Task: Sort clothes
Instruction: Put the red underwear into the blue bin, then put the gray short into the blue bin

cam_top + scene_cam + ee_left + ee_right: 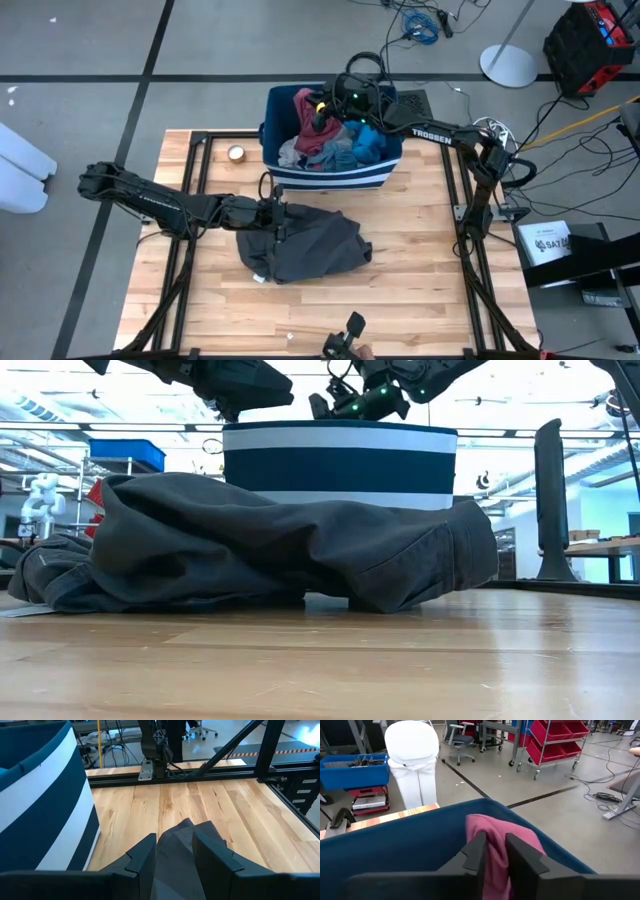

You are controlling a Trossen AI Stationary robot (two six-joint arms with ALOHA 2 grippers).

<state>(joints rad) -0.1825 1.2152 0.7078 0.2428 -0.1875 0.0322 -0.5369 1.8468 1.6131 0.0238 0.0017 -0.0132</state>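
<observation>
A dark blue bin with white stripes (330, 180) stands at the table's far middle. It holds clothes: a bright blue piece (366, 140) and maroon and pale pieces. A maroon garment (495, 827) lies in the bin's far-left part (420, 827). My right gripper (495, 839) reaches over the bin (322, 112) and is closed on that garment. In front of the bin a large dark grey garment (305, 245) lies crumpled on the table. My left gripper (175, 837) hovers open above its left part (275, 215), clear of it in the low view (240, 390). My right gripper has a bunched fold of the maroon garment (496, 855) between its two fingers, with a narrow gap filled by cloth. The fingers come nearly level from the table's right side. The cloth beyond them drapes slack inside the bin.
A small round object (237, 153) sits left of the bin. Black frame rails (195, 190) run along the table's sides. A small dark device (350, 328) stands at the near edge. Bare wood lies right of the grey garment (410, 250).
</observation>
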